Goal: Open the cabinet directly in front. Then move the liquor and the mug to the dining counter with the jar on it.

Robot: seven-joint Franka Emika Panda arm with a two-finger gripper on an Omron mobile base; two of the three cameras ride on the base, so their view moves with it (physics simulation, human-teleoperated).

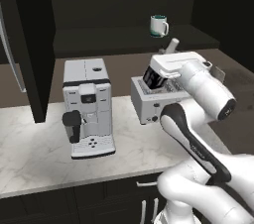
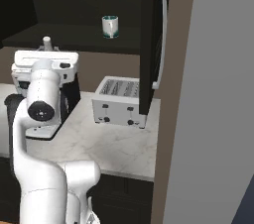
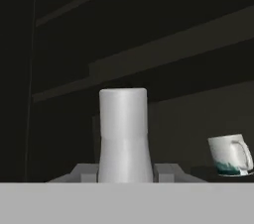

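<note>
hand (image 3: 124, 176) closed round liquor (image 3: 123, 136) neck, bottle between the tips | cabinet (image 2: 149, 44) doors swung open, done | mug (image 1: 158, 26) on cabinet shelf near right end, beside and apart from liquor, unmoved | dining counter trips both left | arm reaching up and forward in front of gap between coffee machine and toaster (image 2: 118, 101) on counter (image 1: 34, 153), hand at shelf front edge

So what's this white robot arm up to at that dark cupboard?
It is fetching things out of the open cabinet above the marble worktop. Its pincer appears closed around the liquor, a slim bottle whose pale neck pokes up above the hand in the base views. The mug sits on the cabinet shelf, off to one side of the bottle and not touched. A coffee machine and a toaster stand on the worktop below.
</note>
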